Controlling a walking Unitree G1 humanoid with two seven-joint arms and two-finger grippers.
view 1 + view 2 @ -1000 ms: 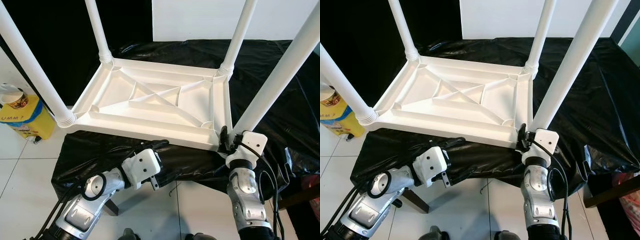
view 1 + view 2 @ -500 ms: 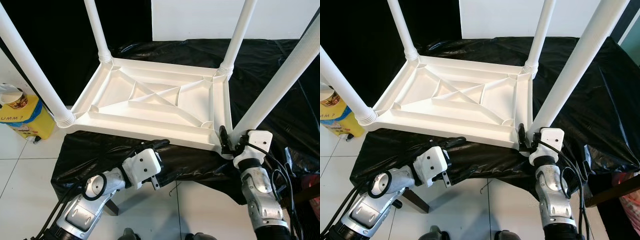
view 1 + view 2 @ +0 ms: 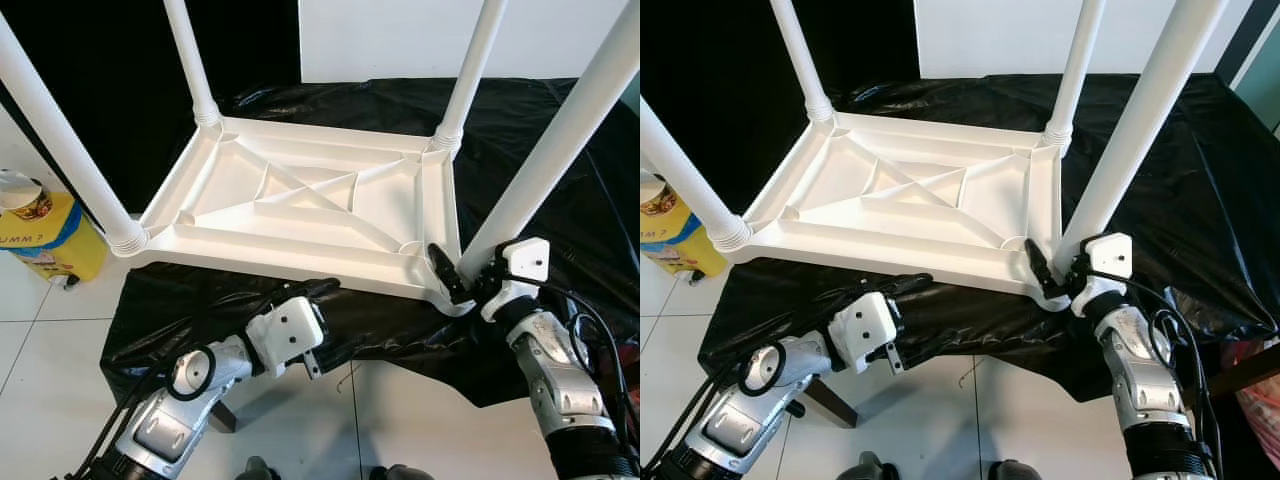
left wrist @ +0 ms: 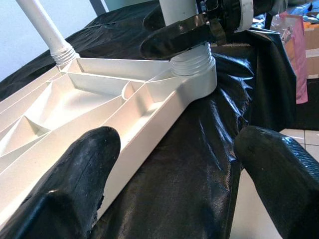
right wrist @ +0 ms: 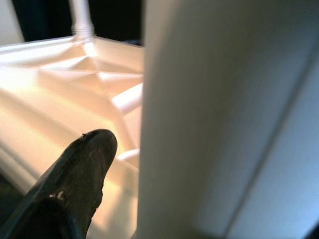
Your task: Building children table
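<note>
Black sheeting (image 3: 560,130) covers the work surface, above white floor tiles (image 3: 40,340). At its near right corner the right gripper (image 3: 452,284) stands open around the base of the near-right leg (image 3: 560,140), 1 black finger (image 5: 75,184) clear of the tube. Beside that gripper lies the upturned white table top (image 3: 300,215), ribbed underside up, with 4 legs standing. Further left, the left gripper (image 4: 164,164) hovers with fingers spread before the top's near edge, touching nothing. Beyond it sits a yellow container (image 3: 50,235).
</note>
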